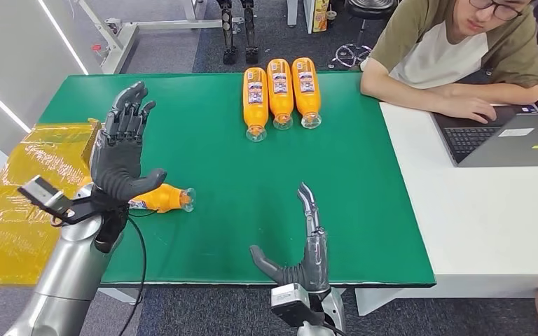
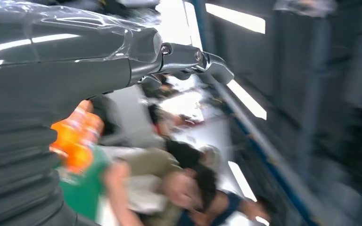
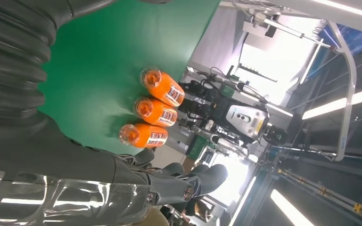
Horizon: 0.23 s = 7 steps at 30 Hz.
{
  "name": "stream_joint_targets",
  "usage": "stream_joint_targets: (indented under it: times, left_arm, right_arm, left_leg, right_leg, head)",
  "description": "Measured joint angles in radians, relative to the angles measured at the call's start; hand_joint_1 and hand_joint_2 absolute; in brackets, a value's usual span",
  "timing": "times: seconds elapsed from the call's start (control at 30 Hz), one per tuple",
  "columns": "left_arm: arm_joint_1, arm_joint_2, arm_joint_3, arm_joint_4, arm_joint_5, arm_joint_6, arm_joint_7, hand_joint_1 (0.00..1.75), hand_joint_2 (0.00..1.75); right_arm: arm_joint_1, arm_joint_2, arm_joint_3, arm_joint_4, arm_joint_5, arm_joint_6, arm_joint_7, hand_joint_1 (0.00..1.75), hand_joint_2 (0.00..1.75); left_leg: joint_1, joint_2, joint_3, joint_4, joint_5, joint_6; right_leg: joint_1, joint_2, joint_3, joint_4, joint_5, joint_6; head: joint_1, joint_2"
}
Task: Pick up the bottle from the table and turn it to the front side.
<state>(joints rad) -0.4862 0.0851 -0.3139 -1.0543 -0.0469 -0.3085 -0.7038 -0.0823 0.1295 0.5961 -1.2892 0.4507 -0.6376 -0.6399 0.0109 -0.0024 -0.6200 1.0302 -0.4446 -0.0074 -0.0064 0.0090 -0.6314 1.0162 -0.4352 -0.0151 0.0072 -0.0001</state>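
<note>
Right, starting at my left hand (image 1: 122, 150): its fingers (image 1: 129, 112) are spread and pointing up and away from me, the thumb sticking out toward the table's middle, and nothing is in the palm. The hand is raised above the near-left part of the green table (image 1: 364, 210). The bottle (image 1: 162, 199) I take to be the one I'm after lies on its side just behind and below that hand, its orange body partly hidden by my wrist, its clear capped end poking out toward the table's centre. So its long axis runs roughly across the table, left to right, and it sits under the heel of the hand rather than under the fingertips. I can't tell which face of its label is up.

My right hand (image 1: 307, 248) is at the near edge, fingers apart and holding nothing, one finger pointing up the table. It is well apart from that bottle, so I judge the left hand the nearer by a clear margin.

Farther out, three more orange bottles (image 1: 280, 91) lie side by side at the far edge, caps toward me, labels up. Beyond the green mat, a person (image 1: 462, 49) sits at the white desk (image 1: 476, 217) with a laptop (image 1: 511, 136). Yellow sheeting (image 1: 35, 182) covers whatever stands to my left.

To grasp, I reckon the left hand must drop and draw back, so its fingers close across the bottle's body.
</note>
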Motion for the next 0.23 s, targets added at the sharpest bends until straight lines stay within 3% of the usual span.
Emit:
stream_joint_targets:
  times: [0.1,0.23]
  left_arm:
    - [0.035,-0.053,0.013,-0.128,-0.005,0.099,0.0,0.0,1.75]
    - [0.079,-0.136,0.017,-0.185,-0.038,0.414,0.0,0.0,1.75]
  right_arm:
    - [0.002,0.0,-0.001,0.001,-0.008,-0.006,-0.002,0.0,1.75]
    - [0.006,-0.001,-0.002,0.003,-0.044,-0.022,-0.02,0.0,1.75]
  left_leg:
    - [0.0,0.0,0.0,0.0,-0.001,0.001]
    - [0.0,0.0,0.0,0.0,-0.001,0.002]
  right_leg:
    - [0.0,0.0,0.0,-0.001,0.0,0.0]
    - [0.0,-0.001,0.001,-0.001,0.0,0.001]
  head:
    - [0.0,0.0]
    - [0.0,0.0]
